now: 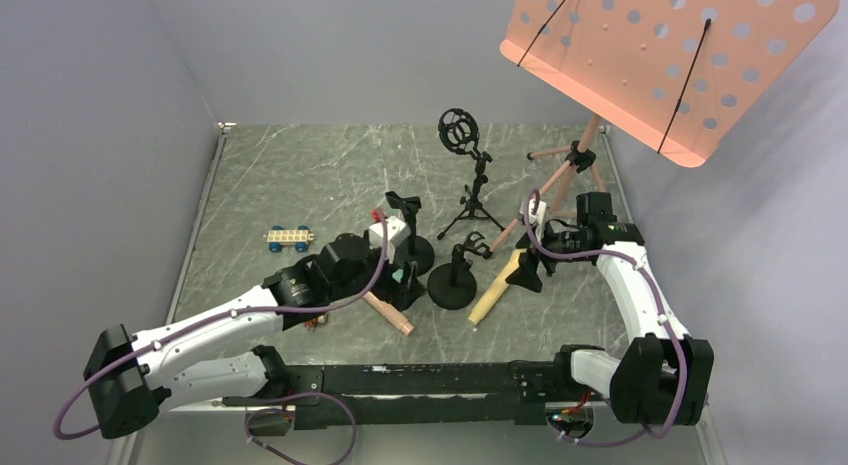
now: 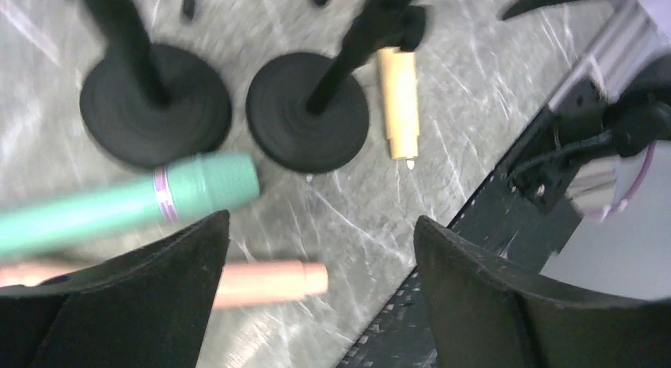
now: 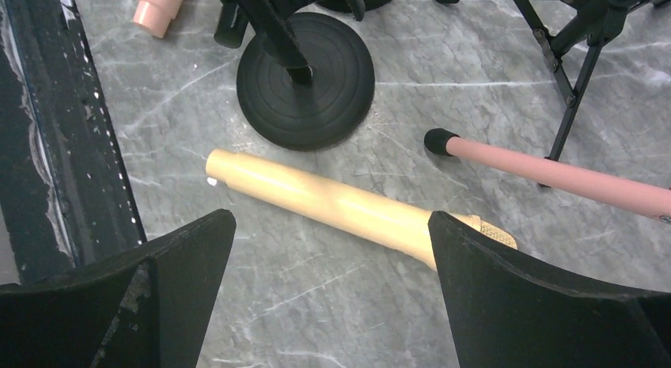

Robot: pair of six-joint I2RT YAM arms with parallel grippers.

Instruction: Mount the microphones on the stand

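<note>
The teal-green microphone (image 2: pixel 134 200) lies on the table just beyond my left finger and is blurred. The salmon-pink microphone (image 2: pixel 273 279) lies below the jaws, its far end hidden behind that finger; it also shows in the top view (image 1: pixel 390 313). My left gripper (image 2: pixel 320 225) is open and empty above them (image 1: pixel 408 283). The pale yellow microphone (image 3: pixel 340 200) lies flat beside a round-base stand (image 3: pixel 305 79). My right gripper (image 3: pixel 332 222) is open just above it (image 1: pixel 525 273). A second round-base stand (image 1: pixel 415 250) and a tripod stand with a ring mount (image 1: pixel 462 132) are empty.
A salmon-pink perforated music stand (image 1: pixel 660 55) rises at the back right; its pink leg (image 3: pixel 554 174) runs close to the yellow microphone. A small toy block car (image 1: pixel 288 238) sits at the left. The black base rail (image 3: pixel 39 146) borders the near edge.
</note>
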